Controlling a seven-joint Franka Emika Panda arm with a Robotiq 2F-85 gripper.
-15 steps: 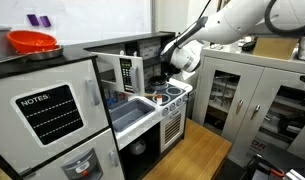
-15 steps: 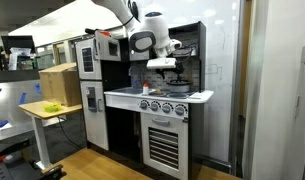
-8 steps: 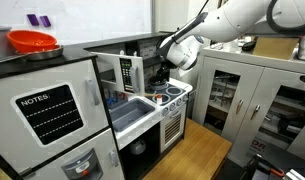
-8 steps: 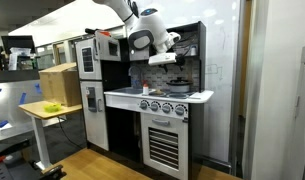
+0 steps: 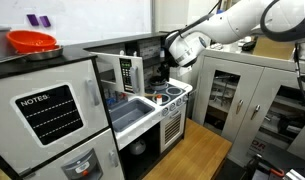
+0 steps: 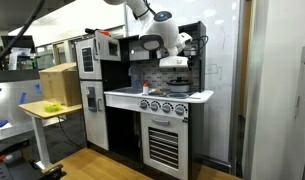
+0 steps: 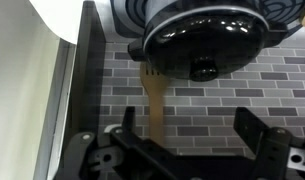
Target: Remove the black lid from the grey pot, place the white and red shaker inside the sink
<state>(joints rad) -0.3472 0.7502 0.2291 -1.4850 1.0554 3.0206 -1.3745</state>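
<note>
A wooden utensil [image 7: 152,95] is showing against the brick wall; right of it the black lid [image 7: 197,30] is sitting on the grey pot [image 7: 135,46]. The gripper [image 7: 187,128] is hovering, fingers spread, empty. The lid is looking light, rigid and glossy, so the knob [image 7: 202,69] is looking like the place to pinch.

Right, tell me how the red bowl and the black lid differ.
Colour: the red bowl is bright orange-red, while the black lid is glossy black.
Form: the bowl is open at the top, while the lid is a closed dome with a knob at its middle.
Place: the bowl stands on top of the toy fridge, while the lid shows in the wrist view in front of the brick-patterned wall.
Both are round.
</note>
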